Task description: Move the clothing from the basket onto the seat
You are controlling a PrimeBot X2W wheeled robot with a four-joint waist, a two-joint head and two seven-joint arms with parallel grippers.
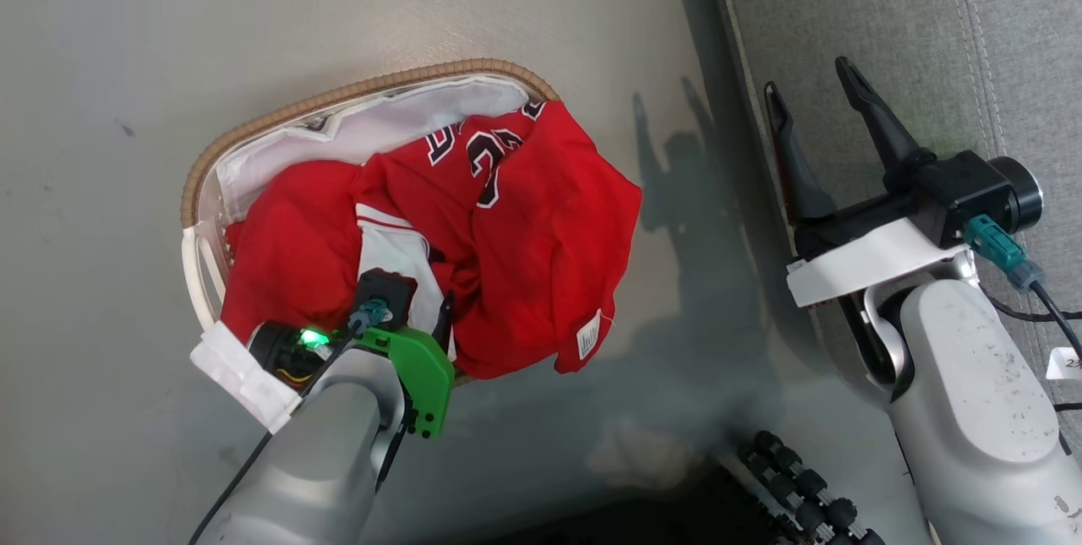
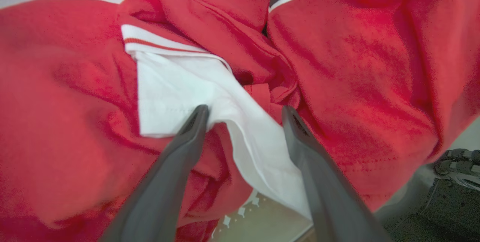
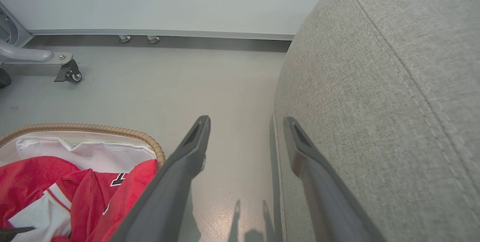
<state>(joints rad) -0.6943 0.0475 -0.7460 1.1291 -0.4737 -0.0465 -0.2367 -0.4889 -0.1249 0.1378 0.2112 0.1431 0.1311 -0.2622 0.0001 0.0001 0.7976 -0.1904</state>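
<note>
Head: crumpled red basketball jersey (image 1: 524, 249) heaped in white plastic basket (image 1: 338, 97) with brown woven rim, right hand (image 1: 809, 80) wide, empty, by light grey fabric seat (image 1: 888, 38), left wrist: left hand (image 2: 243, 112) wide, straddling jersey's white fold, right wrist: right hand spread over grey floor (image 3: 225, 84)

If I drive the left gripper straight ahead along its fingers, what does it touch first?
The jersey: the left gripper is open, its tips straddling the white fold, so that fold comes first. Depth is unclear; a tip may be touching it.
</note>
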